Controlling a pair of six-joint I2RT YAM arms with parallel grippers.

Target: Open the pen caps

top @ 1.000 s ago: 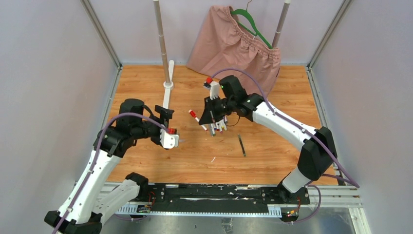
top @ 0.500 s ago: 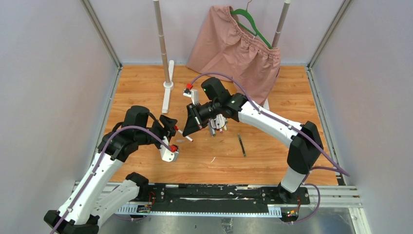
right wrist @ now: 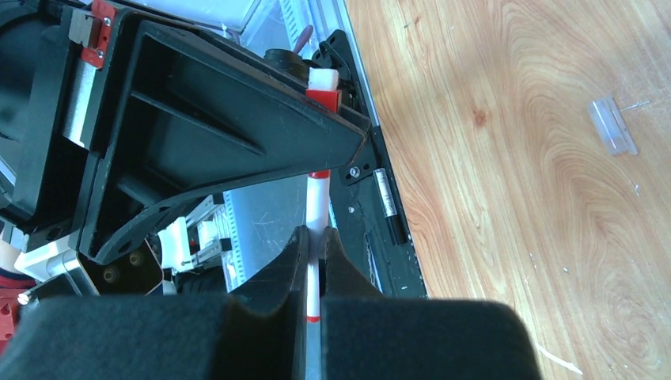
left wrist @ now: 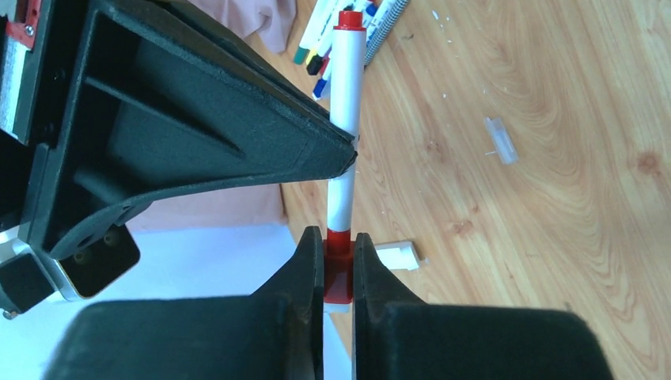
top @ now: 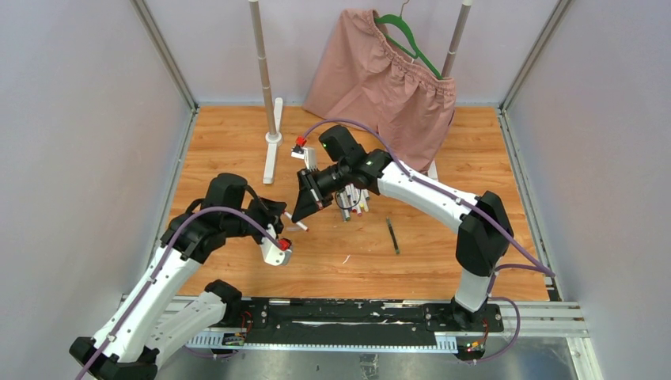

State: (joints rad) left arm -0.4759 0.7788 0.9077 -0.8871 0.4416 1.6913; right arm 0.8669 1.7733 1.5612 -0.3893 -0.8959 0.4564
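Closing on one pen [left wrist: 344, 95] - our arms, well apart a second ago, now meet at it above the table [top: 443, 261].
- left gripper [left wrist: 339, 245]: fingers clamped on the red cap [left wrist: 338, 273].
- right gripper [right wrist: 314, 237]: fingers pinched on the white barrel.
- Cap not yet off; we judge a re-grip by the right gripper comes next.
- remaining pens [top: 354, 202]: heaped just behind; one dark pen [top: 392, 236] lies apart.
- Surface: wood-grain.
- Room: grey walls [top: 79, 119], pink garment [top: 380, 79] on green hanger [top: 411, 43], two rack poles [top: 263, 71].
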